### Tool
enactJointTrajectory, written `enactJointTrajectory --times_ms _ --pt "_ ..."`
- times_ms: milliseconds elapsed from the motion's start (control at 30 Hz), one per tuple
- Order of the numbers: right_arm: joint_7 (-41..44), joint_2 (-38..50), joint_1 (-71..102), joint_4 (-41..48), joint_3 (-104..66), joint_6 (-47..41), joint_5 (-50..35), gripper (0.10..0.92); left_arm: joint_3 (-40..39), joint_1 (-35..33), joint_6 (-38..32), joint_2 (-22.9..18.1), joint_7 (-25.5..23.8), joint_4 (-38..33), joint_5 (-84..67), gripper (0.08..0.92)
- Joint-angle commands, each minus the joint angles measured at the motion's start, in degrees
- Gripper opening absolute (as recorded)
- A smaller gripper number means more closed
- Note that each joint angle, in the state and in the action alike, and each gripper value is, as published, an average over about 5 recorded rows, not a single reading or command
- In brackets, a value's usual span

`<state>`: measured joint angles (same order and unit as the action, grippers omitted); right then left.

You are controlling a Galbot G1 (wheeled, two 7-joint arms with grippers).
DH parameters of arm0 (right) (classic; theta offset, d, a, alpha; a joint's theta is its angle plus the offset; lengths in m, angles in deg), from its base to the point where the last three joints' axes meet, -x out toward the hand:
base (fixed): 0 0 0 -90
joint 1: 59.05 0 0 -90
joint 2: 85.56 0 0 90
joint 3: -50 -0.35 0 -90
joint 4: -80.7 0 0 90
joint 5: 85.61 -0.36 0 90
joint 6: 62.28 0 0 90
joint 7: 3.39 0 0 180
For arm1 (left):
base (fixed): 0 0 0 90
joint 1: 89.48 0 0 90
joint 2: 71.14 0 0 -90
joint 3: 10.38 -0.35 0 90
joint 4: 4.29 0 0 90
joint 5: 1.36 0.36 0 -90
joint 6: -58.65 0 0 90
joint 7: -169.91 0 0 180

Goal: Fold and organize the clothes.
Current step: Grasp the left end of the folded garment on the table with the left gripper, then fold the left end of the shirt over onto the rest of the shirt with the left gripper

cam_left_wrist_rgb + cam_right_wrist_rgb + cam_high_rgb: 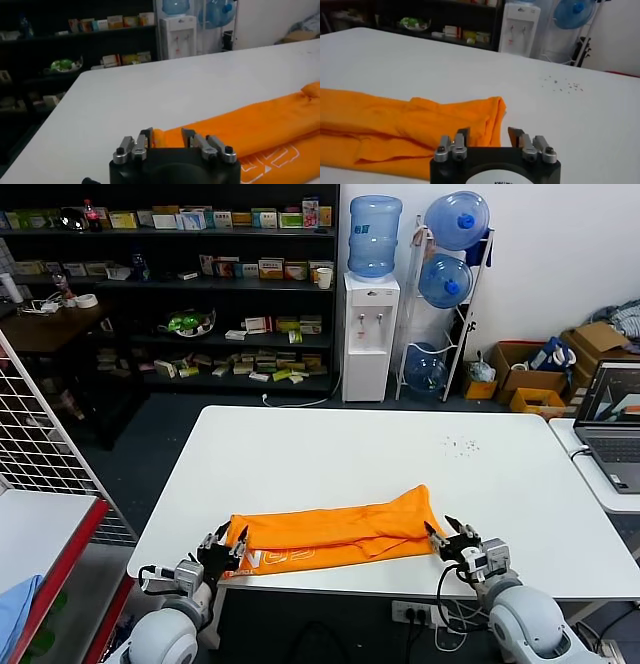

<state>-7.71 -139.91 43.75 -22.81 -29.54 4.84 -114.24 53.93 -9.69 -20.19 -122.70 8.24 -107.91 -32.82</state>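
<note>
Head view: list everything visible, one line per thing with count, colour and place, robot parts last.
T-shirt: one, bright orange with white lettering, folded into a long band on the near part of the table.
Table: one, white, in front of the robot.
Crumbs: a few small dark specks, far right of the table.
Water dispenser: one, white with a blue bottle, behind the table.
Bottle rack: one, three blue bottles, right of the dispenser.
Shelves: dark, stocked with boxes, back left.
Laptop: one, grey, open, side table at right.
Blue cloth: one, light blue, lower left.
Left gripper: jaws open, at the shirt's left end.
Right gripper: jaws open, at the shirt's right end.
</note>
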Motion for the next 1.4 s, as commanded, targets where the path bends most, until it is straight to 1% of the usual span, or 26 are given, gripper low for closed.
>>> enactJointTrajectory --times_ms 33,133,233,300,367,467,700,800,933,1067,1167,1233,1400 --pt "-0.5 0.3 1.5 -1.8 -0.4 0.0 -0.1 0.642 1.3 -1.6 3.8 -0.7 2.8 -1.1 -7.0 0.546" --pt "-0.4 0.2 1.4 -1.7 -0.4 0.0 -0.2 0.728 1.7 -1.0 5.9 -1.4 3.8 -0.3 -12.4 0.633" --pt "-0.5 0.1 1.2 -1.7 -0.4 -0.1 -0.3 0.795 2.0 0.2 8.1 -2.5 4.4 1.0 -16.9 0.719" --pt "-0.5 0.1 1.2 -1.8 -0.4 -0.1 -0.3 0.813 2.0 0.8 9.0 -3.0 4.6 2.2 -18.7 0.766" --pt "-0.5 0.1 1.3 -2.0 -0.4 -0.2 -0.4 0.821 1.8 1.4 9.4 -3.3 4.4 3.2 -19.4 0.783" --pt "-0.5 0.1 1.6 -2.3 -0.6 -0.2 -0.5 0.822 1.4 1.8 9.4 -3.6 4.0 3.8 -19.3 0.724" --pt "-0.7 -0.1 1.5 -2.5 -0.7 -0.1 -0.8 0.823 0.7 2.5 8.9 -3.5 2.3 3.8 -16.5 0.525" --pt "-0.8 -0.4 1.3 -2.6 -0.7 0.1 -0.7 0.823 0.6 2.8 7.4 -2.6 1.0 3.7 -13.7 0.438" --pt "-1.5 -1.3 1.0 -2.6 -0.8 1.3 -0.4 0.823 1.3 3.3 5.7 -0.6 -0.4 3.9 -11.1 0.317" --pt "-3.0 -2.5 0.4 -2.4 -0.7 3.1 0.4 0.823 2.7 4.5 5.6 2.4 -1.0 4.6 -11.2 0.204" --pt "-4.4 -3.3 -0.2 -2.2 -0.6 4.2 0.8 0.823 4.2 6.3 5.7 6.1 -1.9 7.4 -11.2 0.131" --pt "-5.0 -3.7 -0.5 -2.2 -0.6 4.8 1.1 0.823 5.6 7.8 5.7 8.9 -2.6 10.4 -10.9 0.110" --pt "-5.6 -4.5 -0.6 -2.2 -0.7 6.4 2.7 0.823 9.0 11.2 5.1 14.9 -4.8 16.7 -9.0 0.107"
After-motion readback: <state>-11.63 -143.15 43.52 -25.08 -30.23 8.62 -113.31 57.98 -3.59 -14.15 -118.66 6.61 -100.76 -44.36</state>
